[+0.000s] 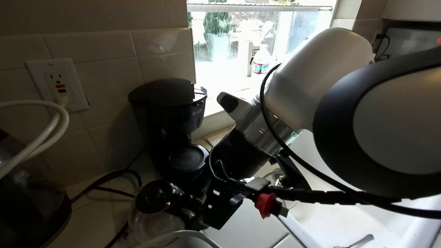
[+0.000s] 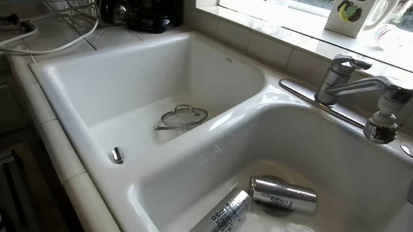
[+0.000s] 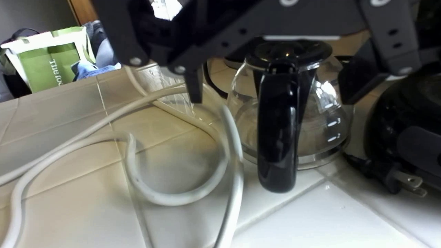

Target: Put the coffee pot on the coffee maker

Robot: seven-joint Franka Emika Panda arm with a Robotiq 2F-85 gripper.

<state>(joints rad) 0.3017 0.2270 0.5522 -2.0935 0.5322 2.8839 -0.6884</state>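
Note:
The coffee pot (image 3: 330, 120), clear glass with a black lid, stands upright on the tiled counter, its black handle (image 3: 277, 137) facing the wrist camera. It also shows in an exterior view (image 1: 155, 199), beside the coffee maker (image 1: 165, 103) and its round base plate (image 1: 187, 157). The coffee maker's dark side shows at the right of the wrist view (image 3: 406, 134). My gripper (image 3: 272, 96) is open. Its fingers (image 3: 195, 86) stand wide apart, one on each side of the handle's upper part, with visible gaps. In an exterior view the gripper's tips are mostly hidden by dark parts.
A white cable (image 3: 179, 198) loops on the counter left of the pot. A black plug (image 3: 389, 175) lies between pot and machine. A dark glass appliance (image 1: 31, 206) stands at the left. The white sink (image 2: 132, 82) with a glass lid (image 2: 184, 116) borders the counter.

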